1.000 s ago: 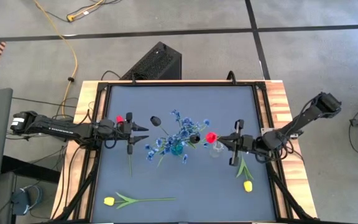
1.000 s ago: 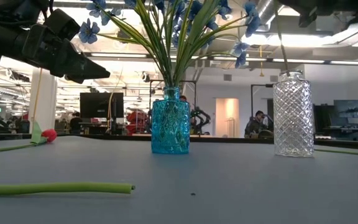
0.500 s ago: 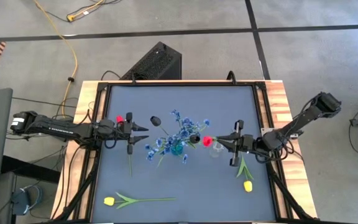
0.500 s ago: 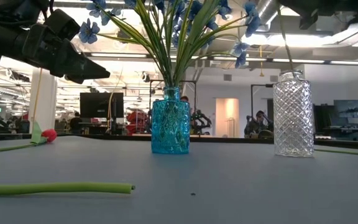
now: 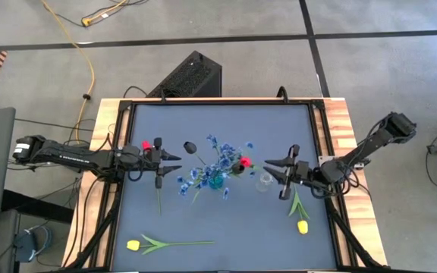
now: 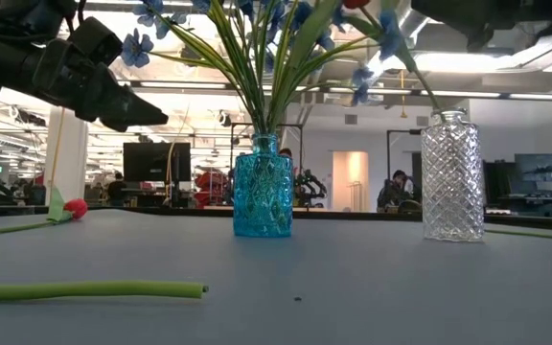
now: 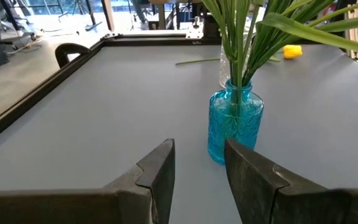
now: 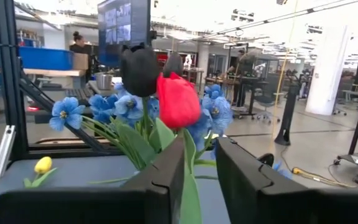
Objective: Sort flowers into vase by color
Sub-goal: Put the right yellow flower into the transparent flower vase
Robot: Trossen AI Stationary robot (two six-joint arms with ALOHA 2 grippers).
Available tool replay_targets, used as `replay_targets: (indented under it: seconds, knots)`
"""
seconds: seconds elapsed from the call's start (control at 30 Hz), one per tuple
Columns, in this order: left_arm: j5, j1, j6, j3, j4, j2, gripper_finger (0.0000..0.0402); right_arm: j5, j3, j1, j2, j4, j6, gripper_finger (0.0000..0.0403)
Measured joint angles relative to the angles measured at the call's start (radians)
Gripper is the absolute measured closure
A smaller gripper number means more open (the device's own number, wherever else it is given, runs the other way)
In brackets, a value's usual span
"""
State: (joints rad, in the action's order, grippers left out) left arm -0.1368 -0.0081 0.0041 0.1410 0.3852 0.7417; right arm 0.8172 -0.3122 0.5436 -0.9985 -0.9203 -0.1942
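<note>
The right gripper (image 5: 275,169) hangs above the table, its two dark fingers spread apart with nothing clamped between them. Just ahead of its tips sits the clear cut-glass vase (image 5: 265,181), on the dark grey table mat (image 5: 234,224). A red tulip on a green stem (image 5: 244,161) stands in that clear vase; its stem leans away from the right gripper, so the head points toward the teal glass vase (image 5: 215,180) farther on. The teal vase holds the blue clustered blossoms on green stems (image 5: 220,155), which fan upward and outward, together with a near-black bud (image 8: 139,70).

Beside the right gripper, toward the table's near edge, a yellow tulip (image 5: 303,226) lies flat. A second yellow tulip (image 5: 133,245) lies well apart at the near left, its stem running along the table edge.

The left gripper (image 5: 176,158) waits beyond the teal vase, its fingers narrowly parted and empty. Near it lie a second red tulip (image 5: 146,145) and a second dark bud (image 5: 190,145).

The table stands in an open workshop with a grey concrete floor, a yellow cable (image 5: 91,68), monitors and a person (image 6: 396,190) seated far behind.
</note>
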Motion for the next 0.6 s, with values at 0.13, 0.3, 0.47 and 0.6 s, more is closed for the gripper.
replay_targets:
  seconds: [0.13, 0.3, 0.47, 0.6]
  knots:
    - [0.0, 0.0, -0.005, 0.0, -0.009, 0.0, 0.0274, -0.001, 0.0, 0.021, 0.013, 0.006, 0.014, 0.0243]
    - [0.0, 0.0, -0.005, 0.0, -0.015, 0.0, 0.0274, 0.015, -0.001, 0.065, 0.068, 0.01, 0.014, 0.0212]
    - [0.0, 0.0, -0.005, 0.0, -0.017, 0.0, 0.0274, 0.046, -0.032, 0.125, 0.123, 0.077, 0.011, 0.0205]
    - [-0.001, 0.0, -0.005, 0.0, -0.026, 0.0, 0.0274, 0.037, -0.116, 0.173, 0.104, 0.259, 0.011, 0.021]
